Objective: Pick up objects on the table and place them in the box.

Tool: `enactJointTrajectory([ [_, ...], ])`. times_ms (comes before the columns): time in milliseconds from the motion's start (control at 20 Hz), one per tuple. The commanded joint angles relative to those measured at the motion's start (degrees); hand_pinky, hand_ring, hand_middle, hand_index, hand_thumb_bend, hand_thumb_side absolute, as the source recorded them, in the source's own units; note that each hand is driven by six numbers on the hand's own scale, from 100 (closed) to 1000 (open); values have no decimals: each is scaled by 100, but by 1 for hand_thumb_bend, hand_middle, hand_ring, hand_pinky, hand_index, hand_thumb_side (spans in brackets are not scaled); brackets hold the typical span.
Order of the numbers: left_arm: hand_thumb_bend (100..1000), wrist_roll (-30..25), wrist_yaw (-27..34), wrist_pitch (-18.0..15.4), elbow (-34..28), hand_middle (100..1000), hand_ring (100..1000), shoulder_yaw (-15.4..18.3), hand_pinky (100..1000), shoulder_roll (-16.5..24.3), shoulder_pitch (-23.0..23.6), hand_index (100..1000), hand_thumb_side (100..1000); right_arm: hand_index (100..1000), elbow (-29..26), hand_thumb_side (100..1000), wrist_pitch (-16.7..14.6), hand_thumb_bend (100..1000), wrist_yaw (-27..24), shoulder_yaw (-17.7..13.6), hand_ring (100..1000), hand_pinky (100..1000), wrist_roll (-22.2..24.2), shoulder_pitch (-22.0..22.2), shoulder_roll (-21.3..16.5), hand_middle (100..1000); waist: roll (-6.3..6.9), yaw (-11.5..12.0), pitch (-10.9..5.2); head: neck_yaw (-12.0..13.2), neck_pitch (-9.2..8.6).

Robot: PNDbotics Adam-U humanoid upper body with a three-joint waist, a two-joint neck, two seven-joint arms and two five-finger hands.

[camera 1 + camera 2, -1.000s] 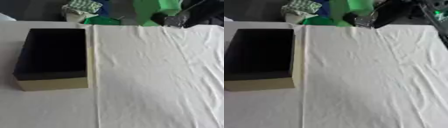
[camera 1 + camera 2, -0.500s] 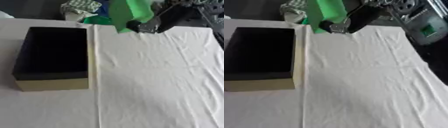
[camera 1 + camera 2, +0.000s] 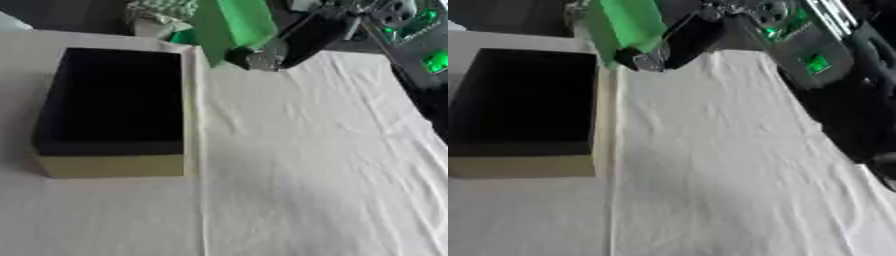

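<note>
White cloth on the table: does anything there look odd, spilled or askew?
Nothing looks spilled or damaged. The white cloth is only wrinkled. The box sits upright at the left, open, its inside dark. The right hand holds a green object tilted in the air, just past the box's far right corner.

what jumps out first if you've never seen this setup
The bright green object at the top centre, held up by the robot's right hand, which reaches in from the upper right. Next, the open box with its dark inside, on the left of the white cloth; nothing can be seen in it.
</note>
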Motion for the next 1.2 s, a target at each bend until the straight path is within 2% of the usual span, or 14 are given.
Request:
enactJointTrajectory([
  [50, 476, -32, 28, -8, -83, 740, 703, -5, 640, 56, -89, 782, 1000, 668, 101, 540, -46, 100, 33, 31, 585, 698, 60, -141, -13, 480, 13, 45, -69, -62, -91],
  [300, 477, -58, 59, -34, -83, 738, 701, -28, 641, 17, -189, 782, 1000, 667, 262, 556, 44, 100, 140, 138, 576, 692, 135, -282, 130, 471, -60, 204, 7, -205, -112],
  [750, 481, -107, 94, -120, -83, 739, 702, -74, 642, -92, -436, 783, 1000, 666, 799, 559, 212, 100, 540, 308, 569, 686, -14, -568, 391, 465, -132, 598, 142, -745, -85],
  [1000, 482, -129, 115, -181, -83, 739, 702, -98, 643, -154, -539, 783, 1000, 664, 1094, 552, 162, 100, 812, 408, 566, 682, -141, -653, 518, 463, -146, 772, 195, -891, -69],
  [1200, 482, -139, 124, -191, -83, 739, 702, -102, 643, -169, -547, 783, 1000, 664, 1227, 552, 133, 100, 903, 457, 566, 682, -243, -687, 585, 463, -151, 810, 207, -935, -49],
])
